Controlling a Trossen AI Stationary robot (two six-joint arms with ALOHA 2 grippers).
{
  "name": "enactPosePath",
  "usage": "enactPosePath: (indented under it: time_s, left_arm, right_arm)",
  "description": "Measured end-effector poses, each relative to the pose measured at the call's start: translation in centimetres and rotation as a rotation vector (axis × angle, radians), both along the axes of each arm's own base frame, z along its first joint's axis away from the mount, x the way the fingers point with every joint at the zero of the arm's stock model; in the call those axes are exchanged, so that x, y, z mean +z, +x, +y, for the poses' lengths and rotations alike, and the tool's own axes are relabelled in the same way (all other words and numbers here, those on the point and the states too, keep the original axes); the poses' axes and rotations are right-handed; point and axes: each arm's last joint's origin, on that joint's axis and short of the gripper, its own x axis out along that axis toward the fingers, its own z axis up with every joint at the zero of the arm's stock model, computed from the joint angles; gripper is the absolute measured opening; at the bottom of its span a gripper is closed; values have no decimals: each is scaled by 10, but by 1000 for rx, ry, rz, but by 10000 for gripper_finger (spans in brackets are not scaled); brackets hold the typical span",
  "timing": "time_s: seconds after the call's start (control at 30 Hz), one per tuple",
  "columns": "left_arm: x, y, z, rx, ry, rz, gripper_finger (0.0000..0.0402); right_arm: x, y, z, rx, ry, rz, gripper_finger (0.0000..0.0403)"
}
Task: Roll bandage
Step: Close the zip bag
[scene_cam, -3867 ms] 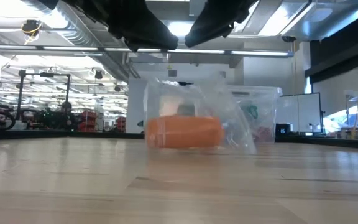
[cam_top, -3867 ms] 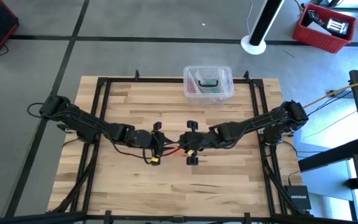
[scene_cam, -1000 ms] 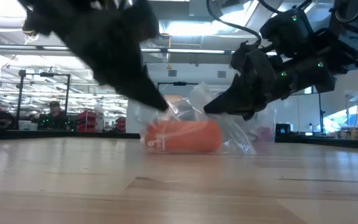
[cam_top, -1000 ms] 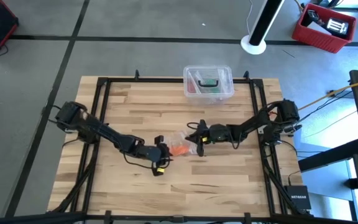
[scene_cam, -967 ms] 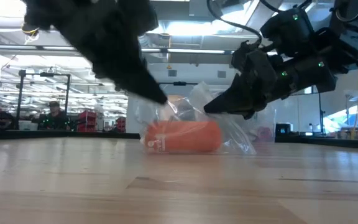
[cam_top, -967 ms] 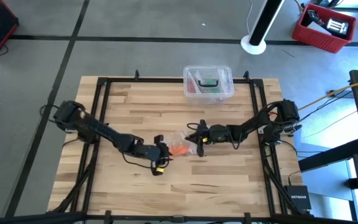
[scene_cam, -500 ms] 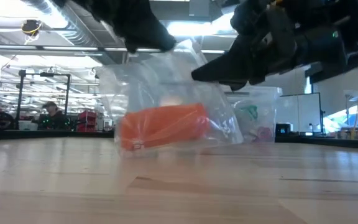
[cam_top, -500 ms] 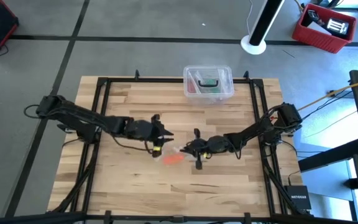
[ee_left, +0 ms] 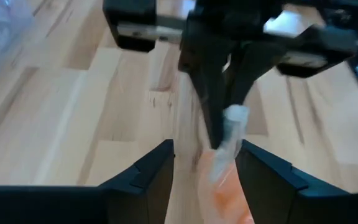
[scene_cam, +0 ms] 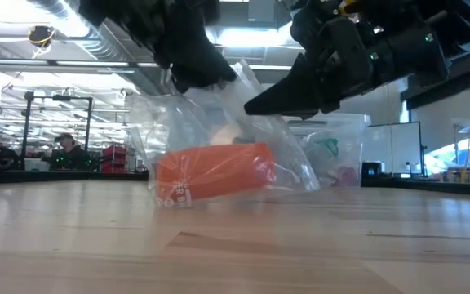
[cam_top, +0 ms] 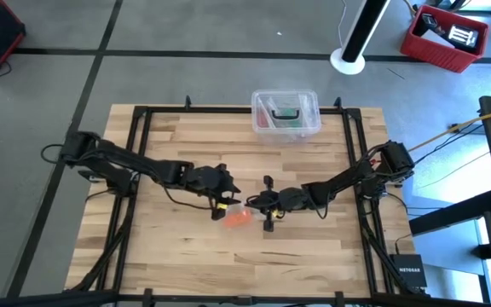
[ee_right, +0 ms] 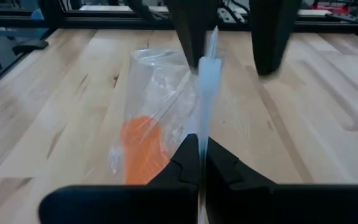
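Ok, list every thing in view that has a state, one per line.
Rolled bright orange bandage: sealed inside the bag, resting on the table.
Clear plastic bag: top edge pinched and held up.
Left gripper: fingers open, at the bag.
Right gripper: fingers shut on the bag.
Clear plastic box: lid on.

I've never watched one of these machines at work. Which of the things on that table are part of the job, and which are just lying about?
In the job:
- bandage, orange, rolled, inside a clear bag
- right gripper, shut on the bag's edge
- left gripper, open beside the bag

Lying about:
- clear box at the table's far edge
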Motion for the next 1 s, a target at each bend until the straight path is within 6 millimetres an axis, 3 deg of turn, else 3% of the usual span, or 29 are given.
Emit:
enactPosePath:
  time_s: [0.2, 0.4, 0.53, 0.7, 0.77, 1.0]
  left_arm:
    - [-12, 9, -2, -19, -8, 0, 154]
    - [-10, 11, 0, -8, -19, -22, 133]
    - [-11, 11, 1, -2, -20, -19, 94]
    - [-10, 11, 1, -17, 2, -31, 15]
    - [-9, 12, 1, -20, 3, -42, 7]
    - [-8, 12, 1, -31, 20, -45, 1]
  right_arm:
    - [0, 0, 0, -1, 1, 2, 3]
    - [0, 0, 0, -4, 4, 4, 4]
    - [0, 0, 0, -10, 19, 4, 4]
    - [0, 0, 0, -23, 56, 1, 5]
    - [0, 0, 0, -28, 71, 1, 6]
    - [30, -14, -4, -46, 121, 21, 62]
